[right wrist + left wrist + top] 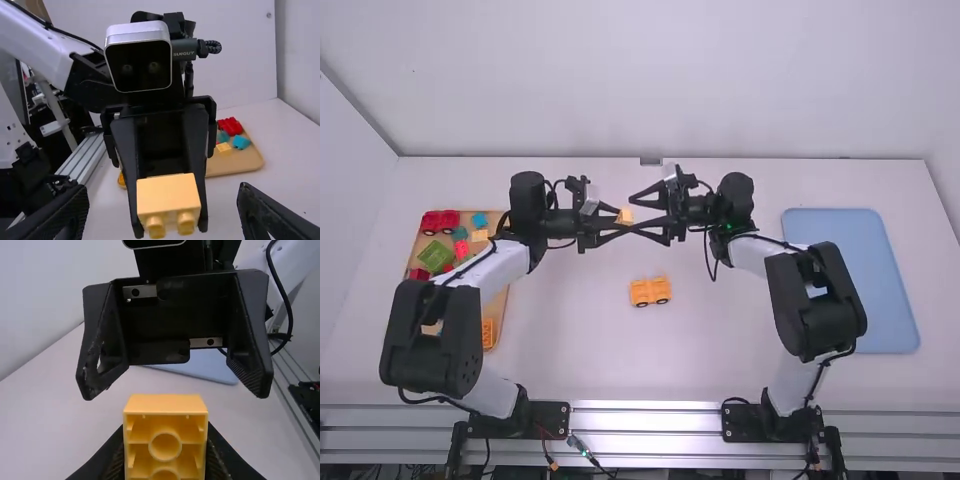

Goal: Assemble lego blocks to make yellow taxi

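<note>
Above the middle of the table my left gripper (pixel 617 222) is shut on a yellow block (pixel 625 216). In the left wrist view the block (pixel 165 435) shows its hollow underside between the fingertips of my left gripper (pixel 165 455). Facing it from the right, my right gripper (pixel 645 213) stands open around the block without gripping it. The right wrist view has the block (pixel 168 200) midway between the spread fingers of my right gripper (pixel 162 212), studs toward the bottom. A yellow vehicle base with dark wheels (pixel 650 291) rests on the table, nearer the arm bases.
At the left, partly under the left arm, lies a tan tray (pixel 497 300) holding red, green, teal and yellow blocks, among them a red piece with wheels (pixel 440 222). A blue tray (pixel 852 280) lies at the right, beside the right arm.
</note>
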Robot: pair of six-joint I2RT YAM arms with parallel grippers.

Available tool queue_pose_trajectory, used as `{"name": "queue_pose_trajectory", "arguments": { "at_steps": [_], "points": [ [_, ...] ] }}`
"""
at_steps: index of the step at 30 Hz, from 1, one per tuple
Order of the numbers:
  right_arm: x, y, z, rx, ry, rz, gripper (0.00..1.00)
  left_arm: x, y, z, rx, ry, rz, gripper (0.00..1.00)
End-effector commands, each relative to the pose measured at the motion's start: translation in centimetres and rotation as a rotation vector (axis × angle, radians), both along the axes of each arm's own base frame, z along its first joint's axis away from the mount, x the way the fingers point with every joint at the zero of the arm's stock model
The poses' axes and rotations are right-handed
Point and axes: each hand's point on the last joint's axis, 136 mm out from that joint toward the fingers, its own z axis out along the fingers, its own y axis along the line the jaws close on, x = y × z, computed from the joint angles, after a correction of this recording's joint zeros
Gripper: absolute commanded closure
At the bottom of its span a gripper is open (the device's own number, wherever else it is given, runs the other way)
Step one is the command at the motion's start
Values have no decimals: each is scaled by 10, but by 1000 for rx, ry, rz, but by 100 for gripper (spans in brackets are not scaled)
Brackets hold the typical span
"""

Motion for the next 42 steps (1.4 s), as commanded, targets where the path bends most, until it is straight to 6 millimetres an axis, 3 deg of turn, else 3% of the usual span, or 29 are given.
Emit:
{"name": "queue_pose_trajectory", "arguments": {
  "at_steps": [1,6,12,16,24,42],
  "points": [
    [4,5,6,8,-12,-4,21,-10,-7,8,-18,17,-36,88],
    [1,14,6,13,-22,-1,25,-12,-13,11,-20,-8,-50,88],
    [4,10,6,13,-23,-11,44,-12,-14,11,-20,-7,-51,89],
    [4,9,7,13,-21,-13,49,-12,-14,11,-20,-11,-50,88],
    [4,9,8,17,-32,-14,42,-11,-11,9,-19,-4,-44,86],
    [6,6,9,17,-19,-20,48,-11,-12,10,-20,-27,-43,91]
  ]
}}
